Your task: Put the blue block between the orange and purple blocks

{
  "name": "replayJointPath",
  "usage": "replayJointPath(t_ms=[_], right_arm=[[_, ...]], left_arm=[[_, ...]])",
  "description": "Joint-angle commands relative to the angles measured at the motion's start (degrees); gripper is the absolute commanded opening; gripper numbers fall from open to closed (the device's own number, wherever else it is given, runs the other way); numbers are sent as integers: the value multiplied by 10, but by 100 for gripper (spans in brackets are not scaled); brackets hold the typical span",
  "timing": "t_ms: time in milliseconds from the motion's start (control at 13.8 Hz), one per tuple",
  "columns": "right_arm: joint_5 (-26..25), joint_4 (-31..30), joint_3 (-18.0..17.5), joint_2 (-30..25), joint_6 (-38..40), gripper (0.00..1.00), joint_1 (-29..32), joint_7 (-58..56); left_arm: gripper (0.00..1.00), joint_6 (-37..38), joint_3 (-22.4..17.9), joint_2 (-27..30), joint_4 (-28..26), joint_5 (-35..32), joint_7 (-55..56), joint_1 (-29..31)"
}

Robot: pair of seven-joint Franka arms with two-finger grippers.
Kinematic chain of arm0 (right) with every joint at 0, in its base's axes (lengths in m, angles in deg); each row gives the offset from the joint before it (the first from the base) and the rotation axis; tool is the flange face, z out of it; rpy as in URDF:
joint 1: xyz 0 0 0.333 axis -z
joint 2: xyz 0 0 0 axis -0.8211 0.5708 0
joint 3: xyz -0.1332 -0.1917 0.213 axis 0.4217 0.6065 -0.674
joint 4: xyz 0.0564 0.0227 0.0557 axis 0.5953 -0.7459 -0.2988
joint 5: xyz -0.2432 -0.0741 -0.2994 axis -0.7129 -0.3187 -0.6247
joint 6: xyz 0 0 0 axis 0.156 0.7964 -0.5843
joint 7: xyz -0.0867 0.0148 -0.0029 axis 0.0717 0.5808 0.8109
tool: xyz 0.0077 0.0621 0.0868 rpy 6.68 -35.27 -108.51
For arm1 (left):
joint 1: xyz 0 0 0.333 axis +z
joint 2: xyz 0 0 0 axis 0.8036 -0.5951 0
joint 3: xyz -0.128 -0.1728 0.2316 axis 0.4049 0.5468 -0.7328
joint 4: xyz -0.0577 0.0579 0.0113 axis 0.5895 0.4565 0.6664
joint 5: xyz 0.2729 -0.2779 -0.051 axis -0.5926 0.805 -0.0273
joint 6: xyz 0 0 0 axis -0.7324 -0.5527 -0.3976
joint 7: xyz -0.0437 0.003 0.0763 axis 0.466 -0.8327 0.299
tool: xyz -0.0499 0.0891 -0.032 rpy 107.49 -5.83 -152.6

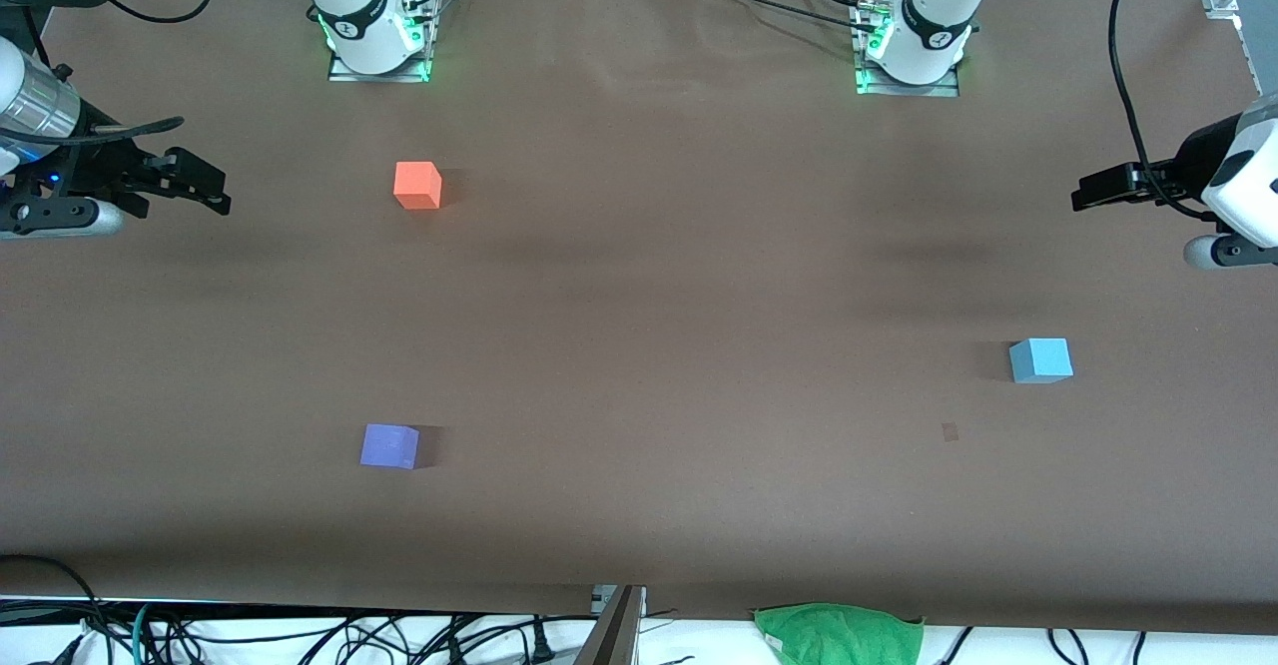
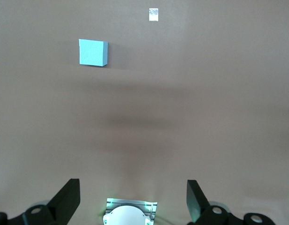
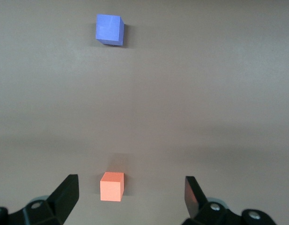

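The sky-blue block [image 1: 1040,360] [image 2: 93,52] sits alone toward the left arm's end of the table. The orange block [image 1: 417,186] [image 3: 111,186] and the purple block [image 1: 389,445] [image 3: 109,29] lie toward the right arm's end. The purple one is nearer to the front camera, with a wide stretch of bare table between the two. My left gripper [image 1: 1088,194] [image 2: 133,187] hangs open and empty over the table's edge at its own end, apart from the blue block. My right gripper [image 1: 212,191] [image 3: 130,183] is open and empty, hovering high above the table, well away from the orange block.
A green cloth [image 1: 839,635] and tangled cables lie past the table's edge nearest the front camera. A small pale mark [image 1: 950,432] [image 2: 153,14] is on the brown table cover [image 1: 659,276] near the blue block. The arm bases [image 1: 374,21] [image 1: 914,36] stand along the edge farthest from the front camera.
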Motion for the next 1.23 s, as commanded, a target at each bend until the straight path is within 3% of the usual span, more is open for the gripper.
replayJointPath(t_ms=[0,796,1157], right_arm=[[-2,12,-8,5,9,99,9,-6],[-2,12,-8,5,9,99,9,-6],[-2,12,-8,5,9,99,9,-6]], left_arm=[[100,15,0,-11,22,-9,-4,-1],[100,-7,-4,-10,-10,-13,-7,22],[100,-158,-4,-11,-132,-19,-55,60]])
